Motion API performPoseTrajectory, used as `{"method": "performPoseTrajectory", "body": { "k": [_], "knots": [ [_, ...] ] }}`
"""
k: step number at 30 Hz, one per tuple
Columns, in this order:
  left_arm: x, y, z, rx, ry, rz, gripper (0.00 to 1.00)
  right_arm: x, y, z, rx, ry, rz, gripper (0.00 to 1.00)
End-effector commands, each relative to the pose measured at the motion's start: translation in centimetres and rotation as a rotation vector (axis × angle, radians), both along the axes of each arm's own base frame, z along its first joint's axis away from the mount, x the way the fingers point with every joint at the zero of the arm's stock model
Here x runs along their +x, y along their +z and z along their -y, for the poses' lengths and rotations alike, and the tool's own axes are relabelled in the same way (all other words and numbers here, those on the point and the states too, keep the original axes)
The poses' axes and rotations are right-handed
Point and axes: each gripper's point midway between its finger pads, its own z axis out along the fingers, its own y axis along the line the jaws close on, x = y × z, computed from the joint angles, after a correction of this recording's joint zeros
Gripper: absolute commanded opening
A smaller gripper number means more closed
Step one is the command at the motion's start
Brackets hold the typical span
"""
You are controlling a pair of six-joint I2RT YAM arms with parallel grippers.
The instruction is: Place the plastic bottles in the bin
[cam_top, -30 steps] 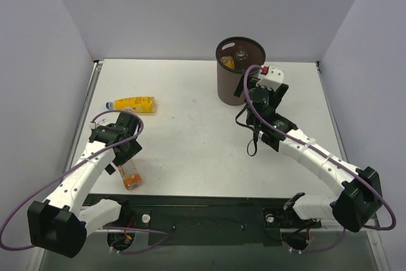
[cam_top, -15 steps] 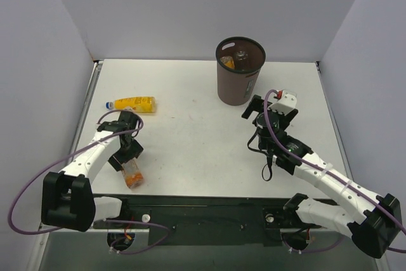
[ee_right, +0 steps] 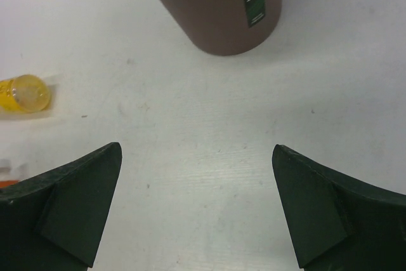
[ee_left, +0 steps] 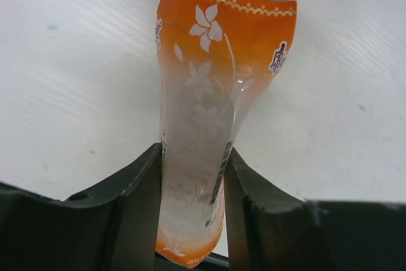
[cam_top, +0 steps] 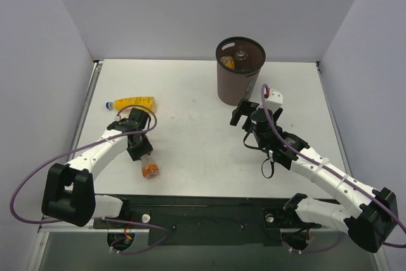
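My left gripper [cam_top: 144,155] is shut on an orange plastic bottle [cam_top: 150,169] that lies near the table's front left. In the left wrist view the black fingers [ee_left: 143,185] press both sides of the flower-printed bottle [ee_left: 225,55], around its middle. A yellow bottle [cam_top: 134,102] with a blue cap lies further back on the left and also shows as a yellow bottle [ee_right: 24,93] in the right wrist view. The dark brown bin [cam_top: 231,91] stands at the back centre with bottles [cam_top: 238,59] inside. My right gripper [cam_top: 240,113] hangs open just in front of the bin [ee_right: 216,4], holding nothing.
White walls close in the table on the left, right and back. The black mounting rail [cam_top: 209,211] runs along the near edge. Purple cables [cam_top: 38,182] loop beside each arm.
My left gripper has closed on the orange bottle and shifted it right, its far end swinging toward the centre. My right arm pulled back and turned left, still open.
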Motion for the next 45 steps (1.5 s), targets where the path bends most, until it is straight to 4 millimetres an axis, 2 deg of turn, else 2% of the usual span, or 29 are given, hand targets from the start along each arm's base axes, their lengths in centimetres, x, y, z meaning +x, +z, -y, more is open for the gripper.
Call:
{"method": "performPoseTrajectory", "body": {
  "k": [1,2,3,4,5,7,8,9,11,13,14,19,21,22,26,28,31,33,34,35,36,37,38,39,40,41,42,44,45],
  "knots": [
    [3.6,3.8,7.3,-0.181,-0.297,0.244,0.33,-0.8,0.1,-5.0,0.126,0.190,-0.104,1.00],
    [3.2,4.5,8.9,-0.252,-0.356,0.260,0.33,-1.0,-0.8,-5.8,0.113,0.224,-0.154,1.00],
    [3.8,6.4,10.1,-0.309,-0.409,0.348,0.33,-1.0,-1.7,-6.3,0.093,0.239,-0.195,1.00],
    [2.9,7.0,11.8,-0.411,-0.472,0.359,0.33,-1.1,-1.2,-7.3,0.111,0.282,-0.210,1.00],
    [3.1,9.4,13.0,-0.478,-0.526,0.452,0.29,-1.1,-1.6,-7.8,0.108,0.304,-0.228,1.00],
    [2.1,12.7,15.0,-0.605,-0.621,0.543,0.29,-1.3,-0.4,-9.5,0.176,0.370,-0.230,1.00],
    [1.4,13.7,15.7,-0.658,-0.662,0.558,0.29,-2.0,0.8,-11.1,0.255,0.462,-0.254,1.00],
    [1.1,14.8,15.9,-0.676,-0.683,0.586,0.29,-0.7,2.5,-11.5,0.371,0.458,-0.231,1.00],
    [0.2,16.1,16.4,-0.720,-0.731,0.600,0.29,-0.2,6.3,-13.0,0.560,0.540,-0.206,1.00],
    [-0.4,16.8,16.7,-0.749,-0.761,0.617,0.29,0.3,8.9,-13.6,0.594,0.555,-0.151,1.00],
    [-0.6,17.1,16.8,-0.757,-0.772,0.630,0.29,0.4,8.8,-13.6,0.553,0.544,-0.150,1.00],
    [-1.1,17.0,17.2,-0.789,-0.793,0.623,0.28,0.0,10.5,-18.0,0.465,0.646,-0.138,0.98],
    [-1.1,17.1,17.2,-0.799,-0.787,0.628,0.28,0.7,9.9,-19.1,0.439,0.650,-0.155,0.98],
    [-1.2,17.2,17.3,-0.806,-0.786,0.634,0.28,1.2,8.3,-19.7,0.427,0.641,-0.210,0.98],
    [-1.2,17.5,17.2,-0.804,-0.784,0.643,0.28,1.2,7.6,-21.5,0.453,0.651,-0.236,0.94],
    [-1.2,17.8,17.3,-0.810,-0.784,0.656,0.28,1.4,6.7,-21.5,0.436,0.620,-0.242,0.93],
    [-1.3,18.1,17.4,-0.823,-0.794,0.668,0.28,1.4,5.7,-21.9,0.435,0.625,-0.266,0.82],
    [-1.4,18.1,17.4,-0.821,-0.803,0.669,0.28,1.2,5.6,-22.3,0.434,0.642,-0.271,0.70],
    [-1.5,17.9,17.4,-0.821,-0.802,0.666,0.28,1.3,5.4,-22.5,0.434,0.647,-0.277,0.60],
    [-1.5,18.0,17.4,-0.822,-0.805,0.669,0.28,1.3,5.7,-22.8,0.448,0.655,-0.272,0.56],
    [-1.5,18.0,17.4,-0.824,-0.808,0.671,0.28,1.3,5.8,-23.0,0.456,0.665,-0.272,0.44],
    [-1.5,18.0,17.4,-0.824,-0.807,0.667,0.28,1.3,6.0,-23.3,0.467,0.668,-0.267,0.38],
    [-1.4,18.0,17.4,-0.822,-0.806,0.666,0.28,1.4,5.9,-23.5,0.473,0.673,-0.272,0.22],
    [-1.5,17.7,17.4,-0.820,-0.805,0.654,0.30,1.4,6.0,-23.8,0.479,0.678,-0.274,0.09],
    [-1.4,17.8,17.4,-0.818,-0.807,0.654,0.44,1.4,6.2,-23.9,0.485,0.685,-0.274,0.00],
    [-1.5,17.5,17.4,-0.810,-0.810,0.643,0.55,1.3,6.1,-24.1,0.488,0.688,-0.277,0.00],
    [-1.4,17.6,17.3,-0.805,-0.808,0.642,0.76,1.3,6.4,-24.1,0.489,0.691,-0.273,0.00],
    [-1.4,17.5,17.2,-0.792,-0.810,0.635,0.92,1.6,6.7,-23.7,0.450,0.689,-0.252,0.00],
    [-1.5,17.7,17.2,-0.783,-0.822,0.640,0.92,1.8,7.2,-23.2,0.425,0.677,-0.253,0.00]
  ]
}}
